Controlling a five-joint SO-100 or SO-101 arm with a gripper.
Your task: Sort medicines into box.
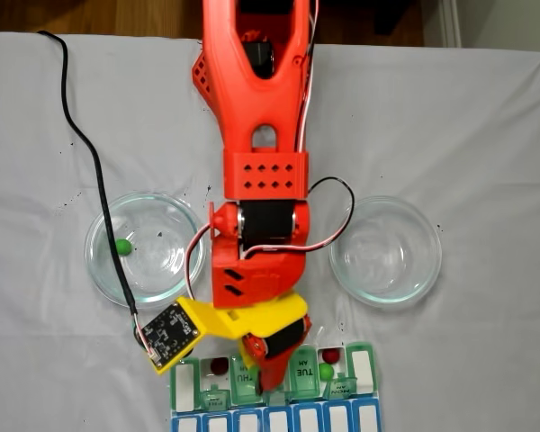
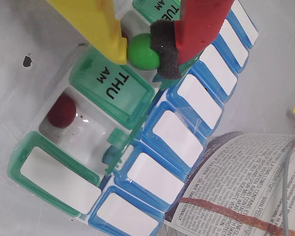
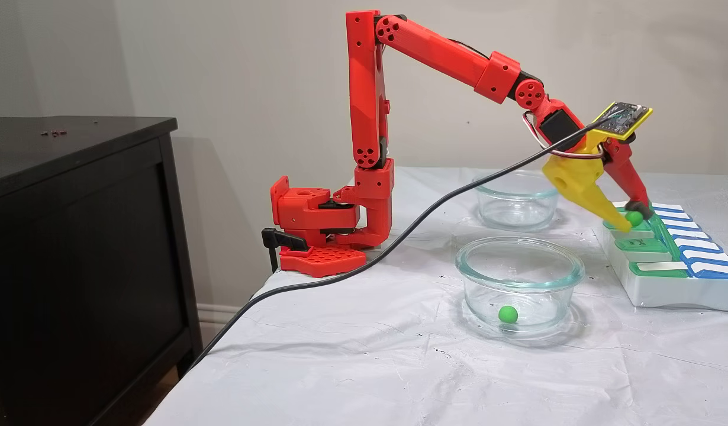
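My gripper is shut on a bright green ball, pinched between the yellow finger and the red finger's black pad. It holds the ball low over the box, at the open compartment between the THU and TUE lids. A dark red ball lies in the open compartment beyond THU. In a fixed view from above, the gripper is over the box. There a red ball, another red ball and a green ball lie in compartments. One green ball rests in the left glass dish. In the side fixed view, the gripper is at the box.
A second glass dish stands right of the arm in the view from above. A black cable runs across the white cloth and over the left dish to the wrist camera board. A printed paper lies beside the box's blue row. A dark cabinet stands beside the table.
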